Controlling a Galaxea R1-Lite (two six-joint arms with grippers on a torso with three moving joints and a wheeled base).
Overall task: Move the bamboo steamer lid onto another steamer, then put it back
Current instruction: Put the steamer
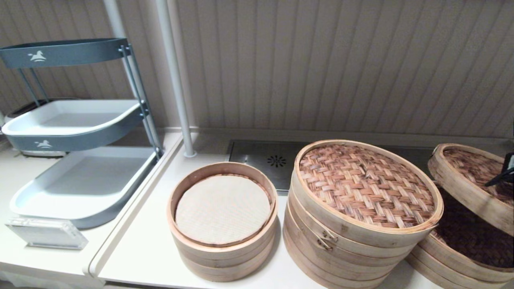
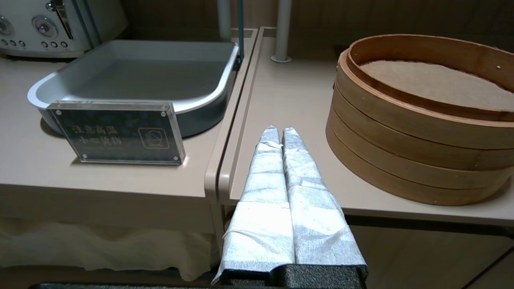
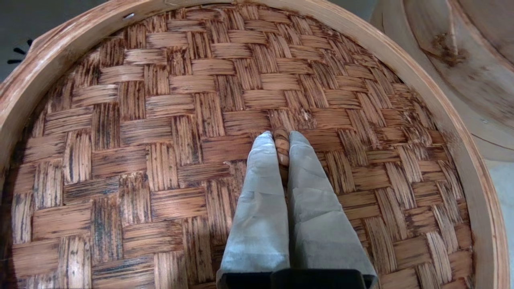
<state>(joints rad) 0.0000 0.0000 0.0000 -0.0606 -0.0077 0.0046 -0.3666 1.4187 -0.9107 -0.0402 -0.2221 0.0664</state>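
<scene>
our right tool (image 3: 281, 138) is pinched on the centre knot of the bamboo steamer lid (image 1: 468, 180), tilted at frame right; next, carry it onto another steamer (image 1: 361, 208).

Right end effector (image 3: 281, 138) clamped — left (image 2: 277, 130) closed

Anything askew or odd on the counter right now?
Yes: the bamboo steamer lid at far right sits tilted, raised off its lower stack so the dark inside shows. That is because the right gripper is pinching its centre knot. The tall steamer and the cloth-lined steamer look normal.
</scene>
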